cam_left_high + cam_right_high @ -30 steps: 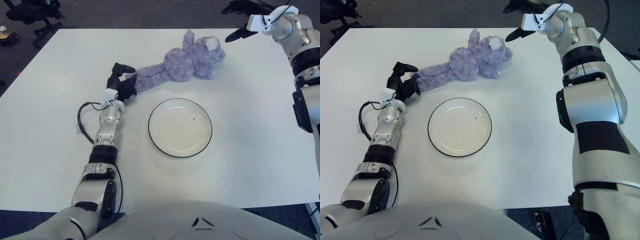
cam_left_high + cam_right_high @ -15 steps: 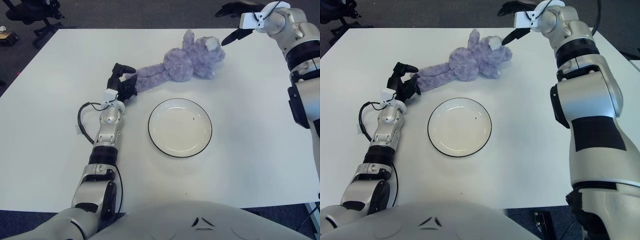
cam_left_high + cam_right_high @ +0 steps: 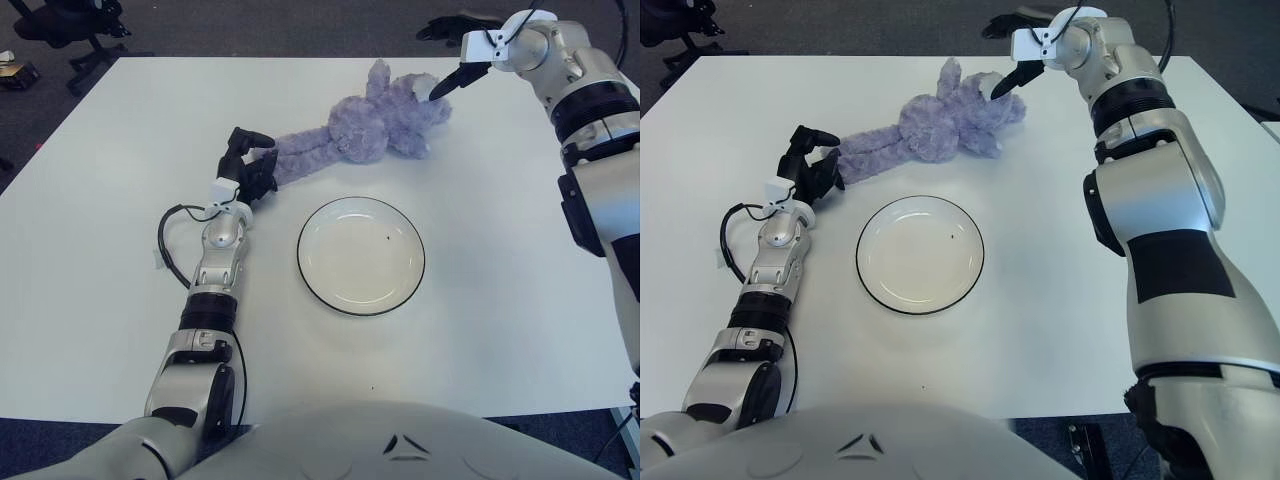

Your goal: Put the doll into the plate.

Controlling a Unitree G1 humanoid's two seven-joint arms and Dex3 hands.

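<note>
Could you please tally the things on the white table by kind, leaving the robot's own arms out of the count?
Doll, purple plush: 1
Plate, white with a dark rim: 1
Total: 2

one purple doll (image 3: 362, 128), one plate (image 3: 360, 255) (white, dark-rimmed), one white table (image 3: 100, 250), two robot hands

Looks like an office or lab room: big white table (image 3: 90, 200) on dark grey carpet (image 3: 250, 25), with a black swivel chair (image 3: 70, 25) at the frame's upper left.
</note>
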